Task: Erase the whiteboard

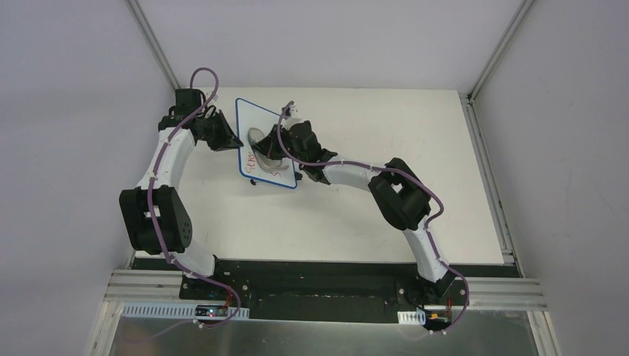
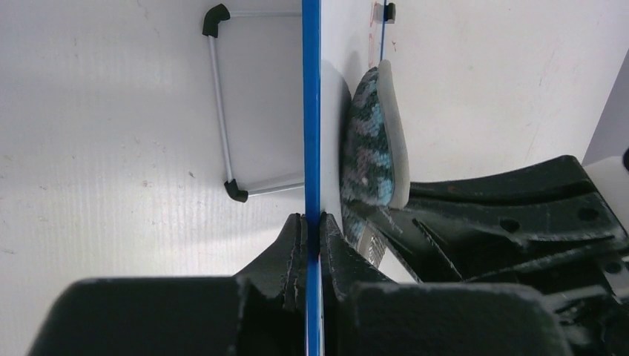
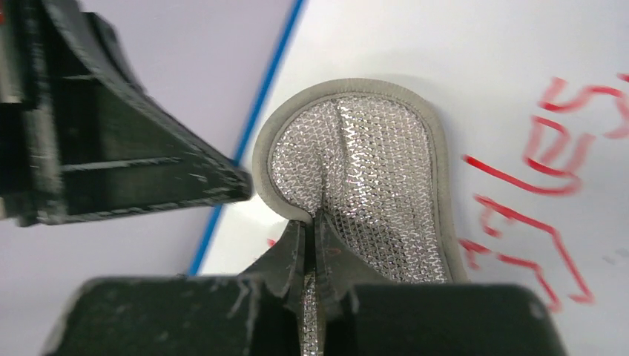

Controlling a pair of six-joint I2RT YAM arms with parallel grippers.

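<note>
The whiteboard [image 1: 261, 122] is white with a blue rim and red handwriting [image 1: 254, 165] on its near half. It stands tilted on the table. My left gripper [image 1: 239, 141] is shut on the board's left blue edge [image 2: 311, 111]. My right gripper [image 1: 280, 145] is shut on a round eraser pad [image 3: 363, 178] with a silver mesh back and grey rim. The pad's blue-green knit face [image 2: 369, 144] rests against the board's surface. Red writing [image 3: 545, 170] shows to the right of the pad in the right wrist view.
The board's wire stand with black corner pieces [image 2: 222, 104] props it from behind. The white table [image 1: 386, 126] has a raised metal rail [image 1: 489, 170] along its right side. Grey walls enclose the back and sides.
</note>
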